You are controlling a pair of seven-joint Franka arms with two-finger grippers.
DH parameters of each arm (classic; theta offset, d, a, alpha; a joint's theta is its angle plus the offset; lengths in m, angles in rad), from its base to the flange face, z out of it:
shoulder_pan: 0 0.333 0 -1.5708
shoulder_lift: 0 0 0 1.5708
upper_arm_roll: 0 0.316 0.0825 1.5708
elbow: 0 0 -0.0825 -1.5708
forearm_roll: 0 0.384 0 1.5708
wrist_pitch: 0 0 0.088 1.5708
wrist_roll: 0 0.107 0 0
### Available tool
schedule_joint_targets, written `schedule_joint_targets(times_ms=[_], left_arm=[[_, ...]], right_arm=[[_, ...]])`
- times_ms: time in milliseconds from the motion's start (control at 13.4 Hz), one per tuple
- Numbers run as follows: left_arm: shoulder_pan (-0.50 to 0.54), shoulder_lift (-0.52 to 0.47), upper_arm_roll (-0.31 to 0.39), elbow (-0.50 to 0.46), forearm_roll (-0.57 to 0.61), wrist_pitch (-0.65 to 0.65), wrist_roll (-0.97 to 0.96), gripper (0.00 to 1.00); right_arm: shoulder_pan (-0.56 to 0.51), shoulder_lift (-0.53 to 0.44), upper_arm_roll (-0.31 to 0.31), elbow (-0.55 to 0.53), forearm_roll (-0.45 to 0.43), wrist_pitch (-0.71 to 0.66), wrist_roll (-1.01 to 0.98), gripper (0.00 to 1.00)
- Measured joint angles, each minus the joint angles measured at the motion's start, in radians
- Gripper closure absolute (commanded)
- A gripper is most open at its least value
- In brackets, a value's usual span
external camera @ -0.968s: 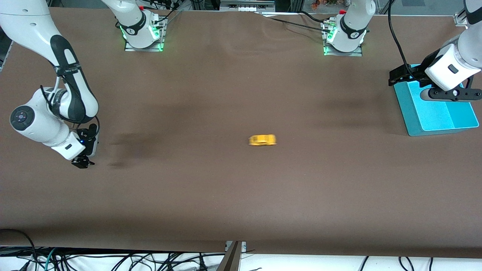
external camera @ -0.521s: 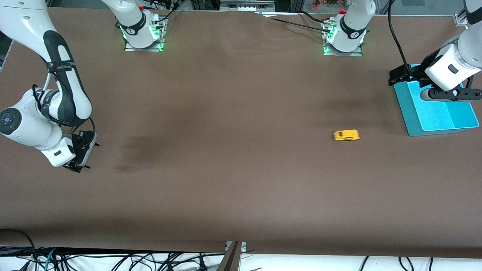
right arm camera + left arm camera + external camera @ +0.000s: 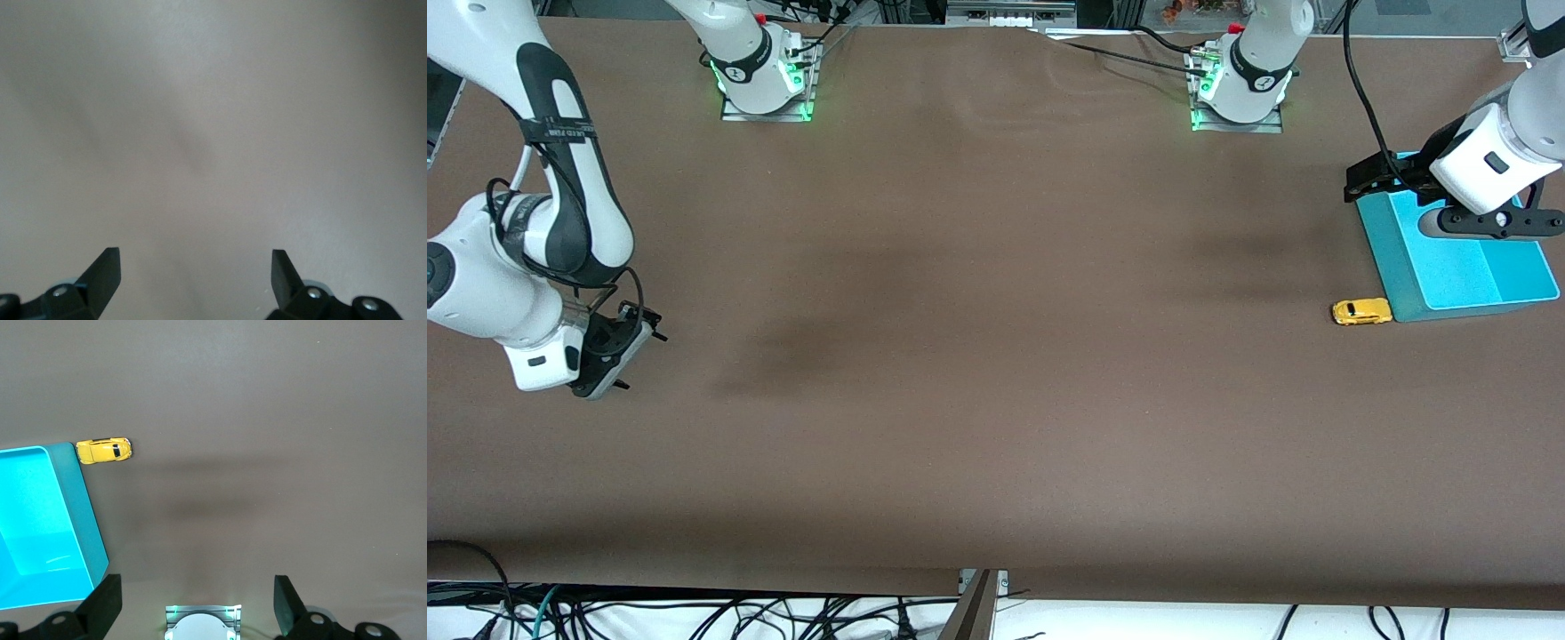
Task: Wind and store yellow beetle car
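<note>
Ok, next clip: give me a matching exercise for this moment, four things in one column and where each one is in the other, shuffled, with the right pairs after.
Things:
1. yellow beetle car
2. turquoise tray
3. left gripper
4. right gripper

Places:
A. open, over bare table at the right arm's end
B. on the table at the left arm's end, under a gripper
C. open, above the tray
D. on the table beside the tray's corner nearest the front camera

Pairs: 1-D, 2-B, 3-C, 4-A
</note>
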Motion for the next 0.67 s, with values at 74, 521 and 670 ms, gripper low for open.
schedule_joint_targets(times_ms=[74,521,670], left_arm=[[0.000,0.000,0.000,0.000,0.000,0.000,0.000,0.00],[0.000,0.000,0.000,0.000,0.000,-0.001,0.000,0.00],[0.000,0.000,0.000,0.000,0.000,-0.001,0.000,0.00]], right_arm=[[0.002,-0.005,0.000,0.033,0.000,-0.056,0.070,0.00],[0.053,-0.017,0.004,0.244,0.000,-0.337,0.532,0.00],[0.079,-0.033,0.005,0.300,0.000,-0.432,0.691,0.00]])
